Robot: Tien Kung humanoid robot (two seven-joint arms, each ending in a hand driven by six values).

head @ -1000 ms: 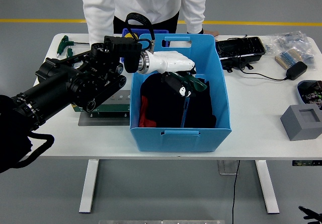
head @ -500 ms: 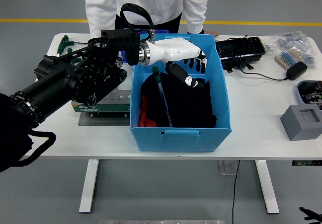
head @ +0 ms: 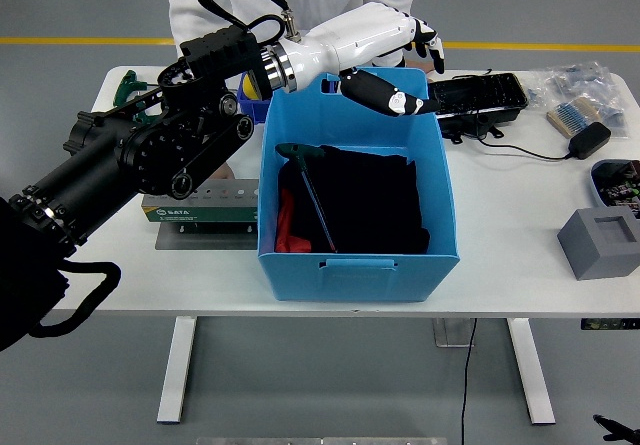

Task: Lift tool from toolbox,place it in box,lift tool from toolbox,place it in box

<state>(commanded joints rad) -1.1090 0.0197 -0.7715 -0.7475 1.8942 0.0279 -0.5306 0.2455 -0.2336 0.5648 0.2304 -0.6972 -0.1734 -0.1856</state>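
1. Head view shows my left hand (head: 385, 40) raised above the far rim of the blue box (head: 440, 185), fingers spread and holding nothing.
2. I judge it is lifted high so that the arm clears the box wall.
3. One green-handled tool (head: 308, 190) lies inside the box on black cloth, at seven o'clock from my hand, well apart.
4. At nine o'clock from the box is the toolbox (head: 195, 205), where I must go for the next tool.

A robotics lab or workshop floor: grey concrete marked by a yellow line (head: 560, 46), a white table (head: 520, 245) strewn with a green toolbox (head: 200, 208), cables (head: 520, 149) and bagged parts (head: 580, 80).
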